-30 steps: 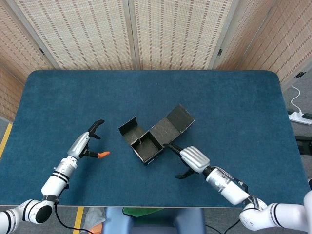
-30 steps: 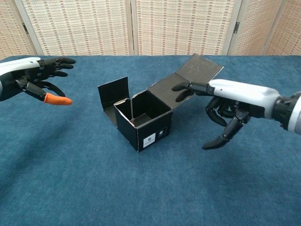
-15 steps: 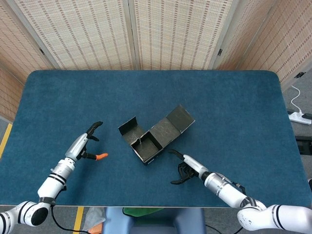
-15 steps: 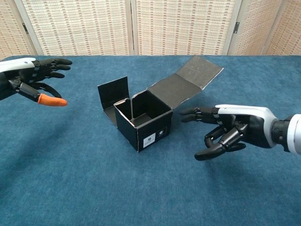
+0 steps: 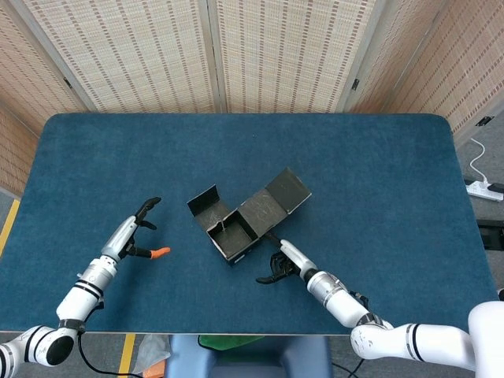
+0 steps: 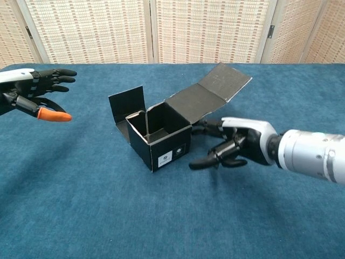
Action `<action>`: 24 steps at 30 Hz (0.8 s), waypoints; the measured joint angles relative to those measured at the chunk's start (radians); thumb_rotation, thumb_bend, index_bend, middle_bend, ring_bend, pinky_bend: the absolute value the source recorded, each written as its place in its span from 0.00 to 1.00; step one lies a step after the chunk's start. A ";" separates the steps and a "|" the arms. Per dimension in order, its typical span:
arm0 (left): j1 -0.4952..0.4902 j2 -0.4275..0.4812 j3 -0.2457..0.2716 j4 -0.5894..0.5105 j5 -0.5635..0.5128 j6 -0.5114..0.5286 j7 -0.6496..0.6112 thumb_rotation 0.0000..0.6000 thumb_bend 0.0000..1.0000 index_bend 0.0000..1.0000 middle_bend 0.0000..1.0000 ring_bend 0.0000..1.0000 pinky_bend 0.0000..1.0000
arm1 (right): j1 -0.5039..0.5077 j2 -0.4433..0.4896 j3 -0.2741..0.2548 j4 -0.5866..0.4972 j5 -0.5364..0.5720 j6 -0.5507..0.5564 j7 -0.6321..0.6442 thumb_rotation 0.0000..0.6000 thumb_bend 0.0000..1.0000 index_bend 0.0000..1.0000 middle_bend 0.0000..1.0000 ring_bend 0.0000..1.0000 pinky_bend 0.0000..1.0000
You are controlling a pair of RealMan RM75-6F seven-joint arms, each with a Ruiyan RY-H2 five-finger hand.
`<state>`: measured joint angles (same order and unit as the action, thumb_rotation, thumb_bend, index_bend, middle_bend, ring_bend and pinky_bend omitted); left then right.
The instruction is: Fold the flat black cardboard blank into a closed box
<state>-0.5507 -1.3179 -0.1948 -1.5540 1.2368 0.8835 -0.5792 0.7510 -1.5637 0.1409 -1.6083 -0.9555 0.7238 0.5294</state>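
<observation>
We count one black cardboard box (image 5: 236,224), one blue table (image 5: 378,181) and two robot hands: left hand (image 5: 140,235), right hand (image 5: 285,264). Behind stand perhaps four woven screen panels (image 5: 276,51), their edges cut off.

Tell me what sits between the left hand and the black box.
Only bare blue tabletop lies between the left hand and the black box; both views show it.

Right robot hand (image 6: 232,148) drops from lid, moves in against box (image 6: 161,141) side; box shifts slightly left.
</observation>
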 measured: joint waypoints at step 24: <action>0.005 -0.006 -0.001 0.000 -0.005 -0.002 0.006 1.00 0.20 0.01 0.00 0.01 0.31 | 0.116 0.013 0.206 0.255 0.220 -0.243 -0.030 1.00 0.00 0.00 0.00 0.65 1.00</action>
<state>-0.5456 -1.3237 -0.1957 -1.5542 1.2322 0.8817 -0.5734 0.8671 -1.5502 0.3465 -1.3530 -0.7351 0.4808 0.4995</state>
